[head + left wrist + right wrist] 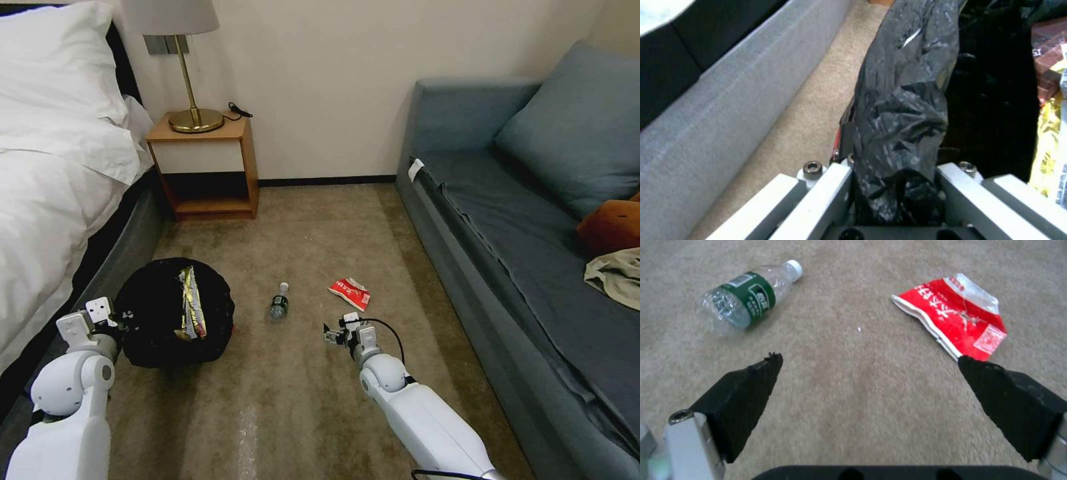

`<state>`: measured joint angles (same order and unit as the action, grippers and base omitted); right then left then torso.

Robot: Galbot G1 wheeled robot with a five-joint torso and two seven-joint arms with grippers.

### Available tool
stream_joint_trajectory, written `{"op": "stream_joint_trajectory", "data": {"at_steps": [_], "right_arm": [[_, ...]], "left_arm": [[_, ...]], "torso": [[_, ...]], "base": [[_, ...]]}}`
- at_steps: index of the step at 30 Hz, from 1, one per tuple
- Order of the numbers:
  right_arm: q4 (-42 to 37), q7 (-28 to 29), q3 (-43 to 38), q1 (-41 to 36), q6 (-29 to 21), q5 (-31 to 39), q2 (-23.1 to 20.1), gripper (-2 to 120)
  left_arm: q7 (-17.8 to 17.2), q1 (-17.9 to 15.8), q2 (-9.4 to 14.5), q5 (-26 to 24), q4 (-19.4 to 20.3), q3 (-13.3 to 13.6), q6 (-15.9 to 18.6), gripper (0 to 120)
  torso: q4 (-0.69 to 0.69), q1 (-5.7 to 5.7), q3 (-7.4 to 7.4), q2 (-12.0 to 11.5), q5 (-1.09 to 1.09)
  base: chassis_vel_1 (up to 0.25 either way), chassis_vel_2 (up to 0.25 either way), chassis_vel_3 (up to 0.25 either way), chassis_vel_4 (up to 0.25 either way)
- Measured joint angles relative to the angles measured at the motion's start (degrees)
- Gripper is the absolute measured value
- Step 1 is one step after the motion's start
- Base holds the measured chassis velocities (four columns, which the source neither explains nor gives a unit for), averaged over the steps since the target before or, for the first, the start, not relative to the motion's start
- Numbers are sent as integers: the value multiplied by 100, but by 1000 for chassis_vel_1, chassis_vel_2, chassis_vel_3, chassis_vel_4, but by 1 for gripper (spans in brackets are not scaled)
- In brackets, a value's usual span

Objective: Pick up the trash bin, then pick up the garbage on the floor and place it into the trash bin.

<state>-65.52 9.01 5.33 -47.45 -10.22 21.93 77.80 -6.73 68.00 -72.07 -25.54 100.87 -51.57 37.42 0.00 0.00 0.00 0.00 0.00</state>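
Note:
The trash bin (153, 313), lined with a crinkled black bag, sits at the left by the bed. My left gripper (115, 319) is shut on its rim; in the left wrist view the bag's folded edge (902, 100) is pinched between the grey fingers (826, 196). A yellow-green wrapper (193, 303) (1047, 150) and a brown piece (1047, 50) lie inside the bin. On the carpet lie a small clear bottle (279, 303) (746, 298) and a red-and-white packet (350, 293) (958, 316). My right gripper (333, 331) (867, 360) hangs open just short of them, holding nothing.
A bed (47, 200) with a grey base (720, 110) runs along the left, close to the bin. A wooden nightstand (203, 167) with a lamp stands at the back. A blue sofa (520, 220) lines the right. Open carpet (300, 413) lies between them.

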Motion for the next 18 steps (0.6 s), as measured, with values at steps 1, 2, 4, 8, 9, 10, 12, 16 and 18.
{"op": "stream_joint_trajectory", "data": {"at_steps": [1,2,4,8,9,10,12,16,18], "right_arm": [[0,-1,1,0,1,-1,0,100],[0,-1,1,0,1,-1,0,100],[0,-8,6,1,4,-2,4,100],[5,-19,26,1,17,-19,6,100],[5,-19,26,1,17,-19,6,100],[8,-24,35,2,22,-25,5,100],[11,-27,42,5,27,-27,1,100],[32,-40,46,18,47,-36,-2,100],[37,-49,46,18,55,-42,-2,100]], "left_arm": [[2,4,4,8,-12,-12,-4,2],[2,4,4,8,-12,-12,-4,2],[10,17,5,18,-33,-30,-10,2],[16,29,4,36,-63,-54,-21,2],[16,29,4,36,-63,-54,-21,2],[18,29,3,41,-73,-61,-23,2],[19,27,3,46,-81,-70,-25,2],[20,17,8,65,-98,-81,-26,2],[20,12,10,78,-106,-84,-26,2]], "torso": [[0,0,0,0,0],[0,0,0,0,0],[1,0,0,0,0],[1,0,0,0,1],[1,0,0,0,1],[1,0,0,0,0],[0,0,0,0,1],[0,0,0,0,0],[0,0,0,0,1]], "base": [[-22,79,47,-80],[-22,79,47,-80],[-22,69,40,-65],[-29,50,41,-62],[-40,40,40,-73],[-40,40,40,-63],[-43,54,52,-80],[-47,75,49,-96],[-41,98,51,-79]]}}
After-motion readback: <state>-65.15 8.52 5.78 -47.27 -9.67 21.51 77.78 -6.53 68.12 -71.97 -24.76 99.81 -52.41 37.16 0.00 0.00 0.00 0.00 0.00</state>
